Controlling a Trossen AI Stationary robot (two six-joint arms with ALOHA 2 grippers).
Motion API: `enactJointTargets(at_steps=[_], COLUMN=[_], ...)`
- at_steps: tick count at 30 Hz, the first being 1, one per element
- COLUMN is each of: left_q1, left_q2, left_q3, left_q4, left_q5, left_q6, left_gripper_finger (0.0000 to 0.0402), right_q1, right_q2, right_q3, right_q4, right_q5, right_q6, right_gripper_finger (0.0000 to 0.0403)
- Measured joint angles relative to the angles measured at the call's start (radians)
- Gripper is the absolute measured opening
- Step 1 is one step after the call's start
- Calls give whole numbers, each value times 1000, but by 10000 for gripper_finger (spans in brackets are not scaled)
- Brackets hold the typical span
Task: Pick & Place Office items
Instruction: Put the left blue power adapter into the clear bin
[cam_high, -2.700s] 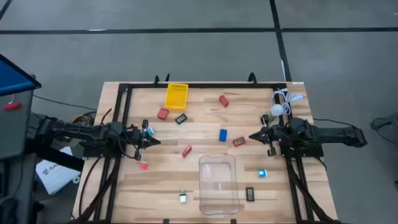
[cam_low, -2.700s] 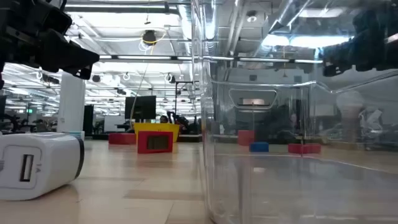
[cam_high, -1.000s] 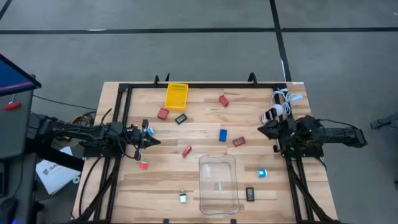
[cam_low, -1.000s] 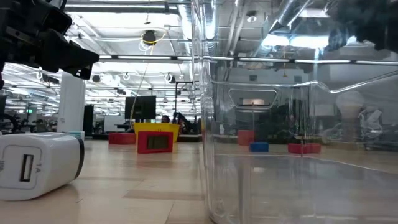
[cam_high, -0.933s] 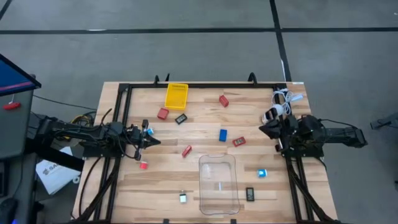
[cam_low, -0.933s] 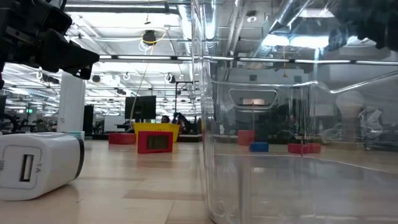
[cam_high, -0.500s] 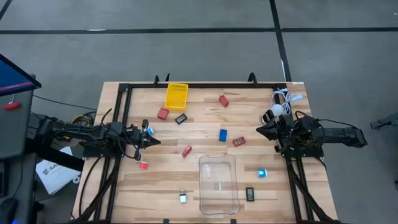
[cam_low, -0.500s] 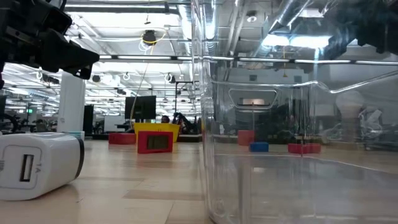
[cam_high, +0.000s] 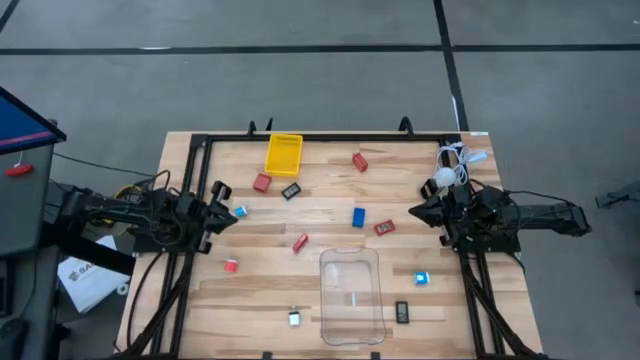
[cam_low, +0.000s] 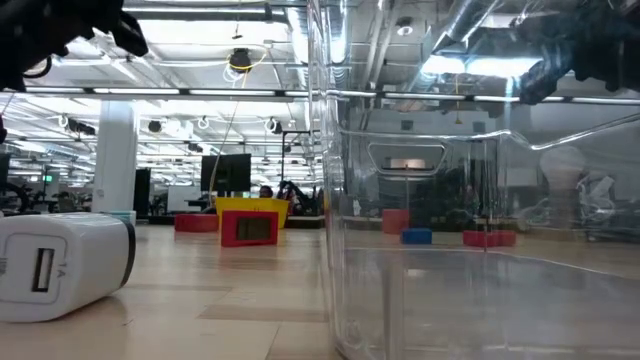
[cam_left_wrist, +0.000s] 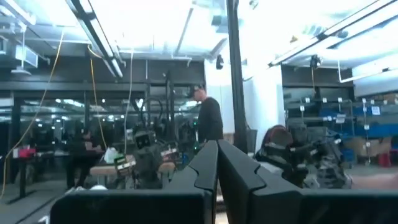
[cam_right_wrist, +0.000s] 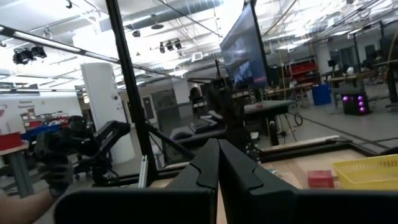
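The left gripper (cam_high: 233, 212) hangs over the desk's left edge with its fingers (cam_left_wrist: 208, 165) pressed together on nothing, and the right gripper (cam_high: 413, 213) hangs the same way near the right edge, jaws closed and empty. Just beside the left tip lies a white-and-cyan bit (cam_high: 241, 211). The wooden desk (cam_high: 330, 165) carries the other office items scattered apart — red blocks (cam_high: 262, 182) toward the far edge and the middle, a blue block (cam_high: 358, 216) at the centre, a black rectangle (cam_high: 291, 190) near the yellow tray (cam_high: 283, 153) at the far edge, another by the near edge. A clear bin (cam_high: 351, 295) stands at the near edge, nothing in it. A white lamp (cam_high: 444, 176) with coiled cable sits in the far right corner. Beyond the desk is grey floor — the wrist views show a bright hall with ceiling lights, workbenches and a person (cam_left_wrist: 210, 121) standing.
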Motion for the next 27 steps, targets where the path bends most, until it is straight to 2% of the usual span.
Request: enactJointTargets(at_steps=[2, 6, 10, 12, 17, 21, 23, 25, 27], left_q1=[0, 0, 0, 1, 0, -5, -24, -69, -133], left_q2=[16, 65, 124, 153, 261, 391, 467, 546, 621], left_q3=[0, 0, 0, 0, 0, 0, 0, 0, 0], left_q4=[-40, -102, -85, -89, -118, -167, -158, -131, -78], left_q5=[-47, -264, -454, -495, -478, -468, -415, -346, -346], left_q6=[28, 82, 117, 119, 25, -236, -370, -475, -549], left_gripper_finger=[8, 8, 8, 8, 8, 8, 13, 25, 43], right_q1=[2, -3, -17, -25, -26, -24, -23, -14, 8], right_q2=[7, 7, 7, 7, 7, 23, 34, 40, 41], right_q3=[0, 0, 0, 0, 0, 0, 0, 7, 18], right_q4=[7, 41, 71, 60, 10, -1, 20, 20, 14], right_q5=[10, 34, 81, 97, 77, 73, 72, 70, 70], right_q6=[-4, -81, -138, -160, -167, -69, -8, 24, 35], right_gripper_finger=[0, 0, 0, 0, 0, 1, 7, 24, 48])
